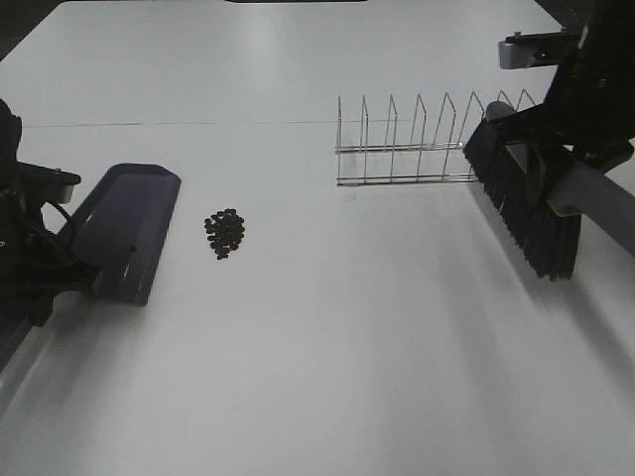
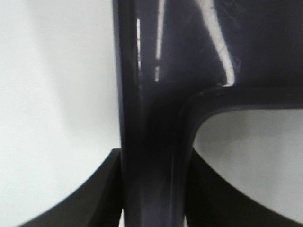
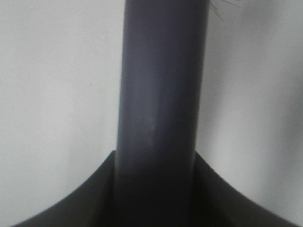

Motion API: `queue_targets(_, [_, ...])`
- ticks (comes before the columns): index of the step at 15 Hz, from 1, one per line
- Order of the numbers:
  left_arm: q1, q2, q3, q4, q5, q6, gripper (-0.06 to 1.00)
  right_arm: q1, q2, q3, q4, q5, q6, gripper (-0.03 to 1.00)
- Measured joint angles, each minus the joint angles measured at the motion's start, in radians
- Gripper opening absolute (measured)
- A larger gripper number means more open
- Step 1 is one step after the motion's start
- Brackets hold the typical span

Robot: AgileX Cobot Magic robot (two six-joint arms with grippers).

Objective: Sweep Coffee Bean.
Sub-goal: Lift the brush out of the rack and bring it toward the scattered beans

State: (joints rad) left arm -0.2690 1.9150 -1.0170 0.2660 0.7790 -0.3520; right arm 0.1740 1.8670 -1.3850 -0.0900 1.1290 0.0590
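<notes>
Your white worktop [image 1: 317, 397] fills the high view and carries everything else. The longest item on it is a wire rack [image 1: 407, 151] with upright prongs, lying across the far right half.

Next in size is the brush [image 1: 526, 213], at the right end of that rack. Its head is tilted, with the black bristles slanting down toward the worktop, and it overlaps the rack's last prongs in the high view. You cannot tell from here whether the bristle tips touch the surface. Your right jaws are clamped narrow on the brush's grey handle [image 3: 161, 94]; the wrist view shows the handle running straight between the two dark pads [image 3: 80, 198].

On the left side lies the dark purple dustpan [image 1: 129, 228], flat on the worktop, with its long open edge turned toward the middle. Your left jaws are closed tight on its glossy handle [image 2: 151, 142], with a pad [image 2: 90, 198] pressed against each side.

Smallest is the coffee bean [image 1: 226, 233] pile: a tight cluster of tiny dark beans on the bare worktop, just beside the dustpan's open edge but not touching it, and well apart from the brush.
</notes>
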Motion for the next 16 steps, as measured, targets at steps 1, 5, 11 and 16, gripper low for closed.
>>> queue_targets(1, [0.0, -0.001, 0.0, 0.05, 0.007, -0.039, 0.31, 0.056, -0.001, 0.0, -0.05, -0.017, 0.042, 0.34])
queue_targets(5, [-0.001, 0.045, -0.049, 0.078, 0.072, -0.058, 0.31, 0.266, 0.085, -0.132, -0.184, 0.021, 0.142, 0.34])
queue_targets(11, [-0.107, 0.142, -0.168, 0.065, 0.193, -0.028, 0.31, 0.428, 0.37, -0.538, -0.202, 0.09, 0.102, 0.34])
queue_targets(16, [-0.144, 0.147, -0.171, 0.029, 0.195, -0.027, 0.31, 0.49, 0.485, -0.652, -0.201, 0.091, 0.07, 0.34])
